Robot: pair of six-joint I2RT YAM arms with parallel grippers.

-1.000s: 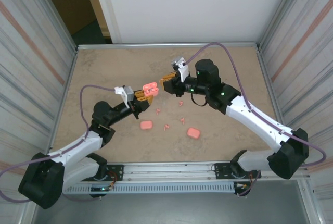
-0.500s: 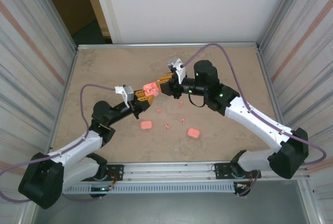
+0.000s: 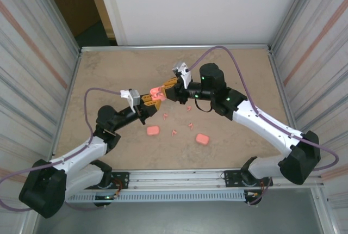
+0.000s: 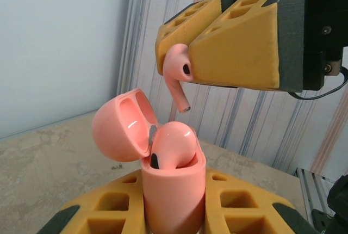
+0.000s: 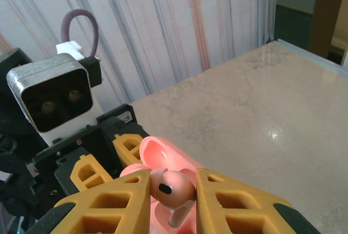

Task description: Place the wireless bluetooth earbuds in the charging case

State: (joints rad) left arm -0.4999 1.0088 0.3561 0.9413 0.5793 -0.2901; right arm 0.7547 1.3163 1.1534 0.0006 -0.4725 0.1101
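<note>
My left gripper [image 3: 148,100] [image 4: 174,208] is shut on the charging case [image 3: 157,92] [image 4: 173,190], holding it upright with its lid [image 4: 119,125] swung open. One salmon-pink earbud [image 4: 173,144] sits in the case. My right gripper [image 3: 169,89] [image 5: 173,190] is shut on a second earbud [image 4: 178,71] [image 5: 173,188], stem pointing down, hanging just above the case's free slot without touching it. Several loose earbuds [image 3: 174,132] lie on the table below.
Two closed pink cases [image 3: 153,130] [image 3: 202,138] lie on the beige table [image 3: 109,76] near its front. Striped walls [image 3: 32,81] stand close on both sides, with a white wall behind.
My right gripper has moved left with its earbud, closing the gap to the open case. The left gripper and case have stayed put.
</note>
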